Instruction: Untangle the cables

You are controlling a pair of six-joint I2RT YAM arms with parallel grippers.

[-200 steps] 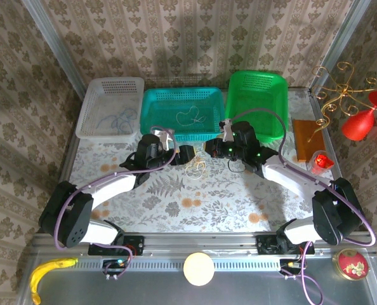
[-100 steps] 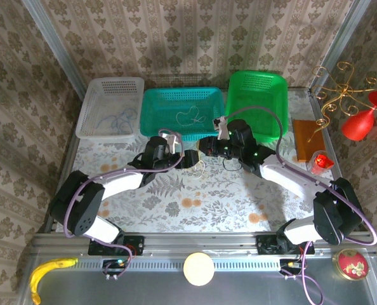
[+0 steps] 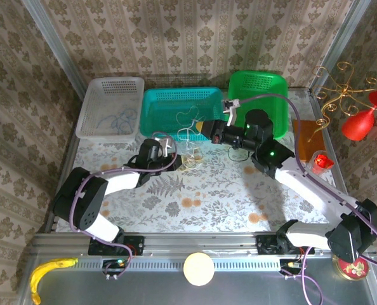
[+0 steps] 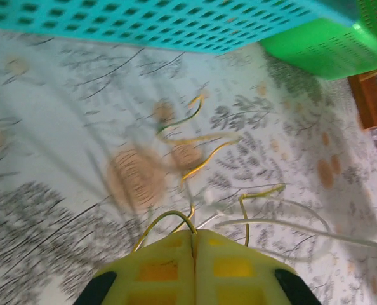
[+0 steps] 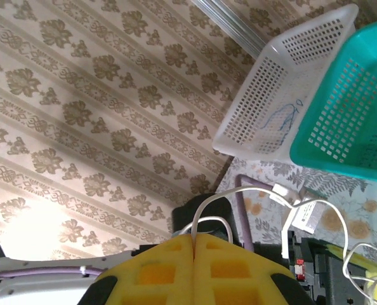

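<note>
Damask wallpaper walls on three sides; floral-print tabletop; metal front rail

Your left claw has its pads pressed together on the yellow cord, a thin tan-yellow strand that pokes out as a small arch at the tips, then wanders ahead over the table in loose, flat curls. Just right of those tips the white cord sweeps round in a wide pale bend, crossing the yellow one. Your right claw, closed too, pinches a loop of that white cord, which arches over its tips and trails off to its right. The blue cord lies in a small slack coil well left of your left claw. Another pale cord lies curled just beyond the right claw's tips.
</note>
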